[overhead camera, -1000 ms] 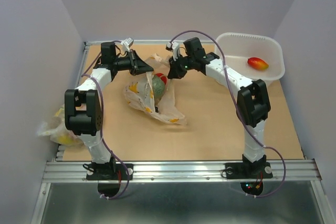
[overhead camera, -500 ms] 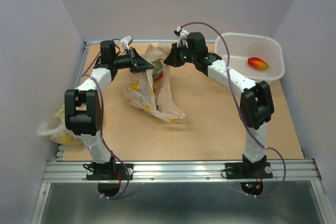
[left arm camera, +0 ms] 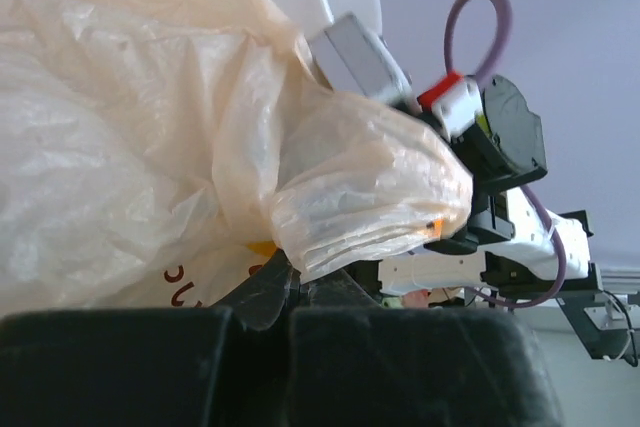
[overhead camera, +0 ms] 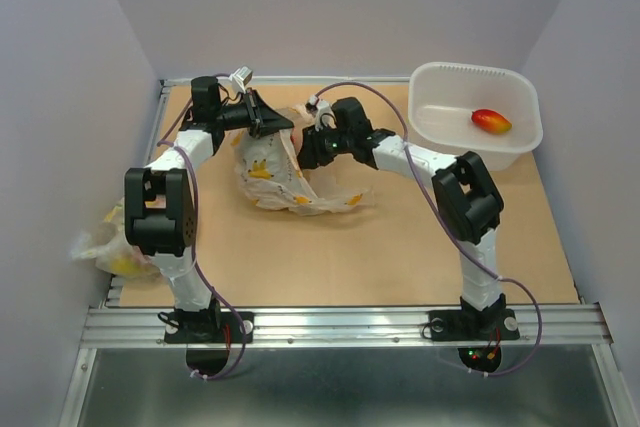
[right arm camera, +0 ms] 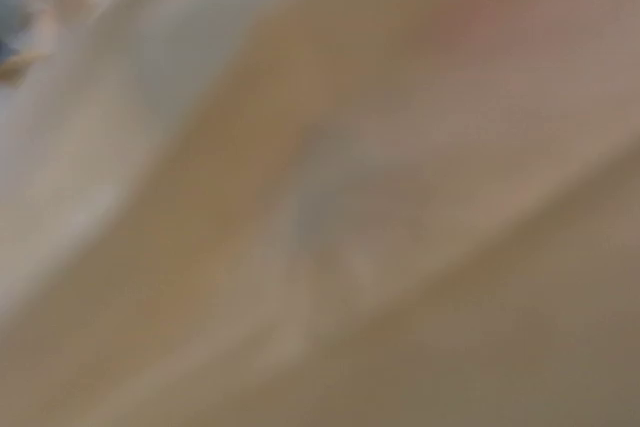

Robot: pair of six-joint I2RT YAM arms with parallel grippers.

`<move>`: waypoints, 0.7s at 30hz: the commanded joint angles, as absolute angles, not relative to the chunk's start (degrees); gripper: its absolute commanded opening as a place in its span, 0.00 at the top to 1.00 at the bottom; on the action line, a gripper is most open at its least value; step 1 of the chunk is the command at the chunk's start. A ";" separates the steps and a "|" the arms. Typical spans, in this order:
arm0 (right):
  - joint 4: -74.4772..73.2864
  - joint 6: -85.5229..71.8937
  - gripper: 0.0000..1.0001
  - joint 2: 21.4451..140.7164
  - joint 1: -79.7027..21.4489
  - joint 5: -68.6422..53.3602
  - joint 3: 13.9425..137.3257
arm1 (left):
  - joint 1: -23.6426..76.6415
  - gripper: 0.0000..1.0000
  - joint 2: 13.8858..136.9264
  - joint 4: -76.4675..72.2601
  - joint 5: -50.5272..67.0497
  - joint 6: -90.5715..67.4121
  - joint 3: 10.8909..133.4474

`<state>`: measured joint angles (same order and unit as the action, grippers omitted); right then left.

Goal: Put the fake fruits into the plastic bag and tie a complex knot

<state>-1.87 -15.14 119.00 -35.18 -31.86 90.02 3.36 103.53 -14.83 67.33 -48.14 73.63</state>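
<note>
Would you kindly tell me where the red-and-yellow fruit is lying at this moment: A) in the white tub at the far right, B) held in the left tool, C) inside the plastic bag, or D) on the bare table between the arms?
A: the top view shows the red-and-yellow fruit lying inside the white tub at the far right, apart from both arms.

The right gripper (overhead camera: pixel 310 150) has dropped from its raised spot and swung left into the bag (overhead camera: pixel 265 173), which has slumped flatter, hiding the green fruit.
</note>
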 commanded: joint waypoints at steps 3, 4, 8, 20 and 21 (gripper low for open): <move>-6.15 -6.51 0.20 113.65 -35.51 -33.93 89.74 | 3.16 1.00 104.15 -18.19 68.47 -48.43 73.92; -7.28 -5.46 0.15 111.64 -35.07 -33.23 89.82 | 3.16 1.00 104.24 -18.19 68.38 -48.43 74.00; -13.35 -1.94 0.04 107.76 -32.70 -31.82 91.23 | 2.81 1.00 104.59 -18.02 68.03 -47.99 73.92; -34.36 7.03 0.00 106.78 -7.31 -31.57 111.52 | 2.72 1.00 105.64 -16.18 65.92 -45.27 74.35; -34.97 7.90 0.00 107.40 -3.81 -28.94 113.10 | 2.81 1.00 105.82 -15.56 65.74 -45.00 74.53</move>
